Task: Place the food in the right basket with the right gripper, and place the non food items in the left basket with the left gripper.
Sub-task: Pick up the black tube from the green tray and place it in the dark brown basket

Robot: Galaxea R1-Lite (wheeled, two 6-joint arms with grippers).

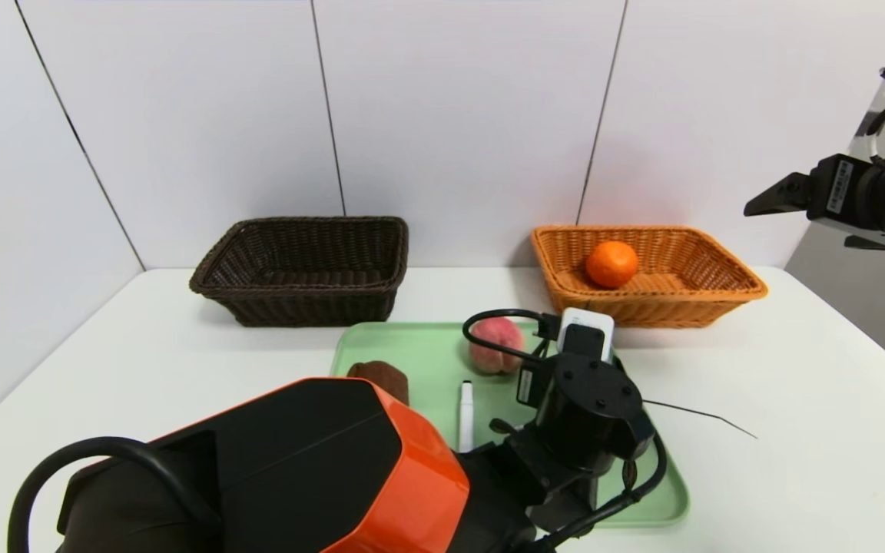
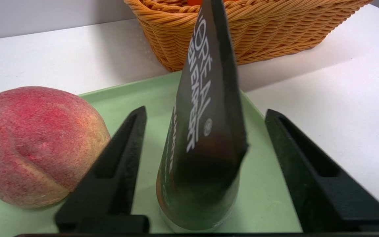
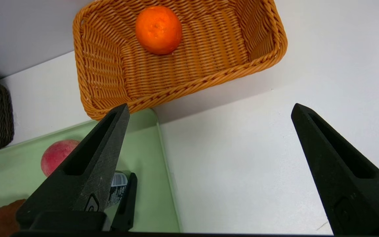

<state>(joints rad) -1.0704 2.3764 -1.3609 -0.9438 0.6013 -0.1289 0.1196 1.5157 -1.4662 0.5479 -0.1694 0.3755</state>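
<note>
Head view: your left arm reaches over the green tray (image 1: 381, 349), hiding its own fingers. A peach (image 1: 495, 346), a white pen (image 1: 465, 415) and a brown item (image 1: 381, 376) (possibly bread) lie on the tray. The orange (image 1: 611, 263) sits in the orange basket (image 1: 727, 284); the dark basket (image 1: 304, 269) is left of it.

Left wrist: your left gripper (image 2: 206, 164) is spread wide around a dark upright tube (image 2: 206, 131), fingers clear of it.

Right wrist: your right gripper (image 3: 209, 164) hangs wide open, holding nothing, above bare table beside the tray.
</note>
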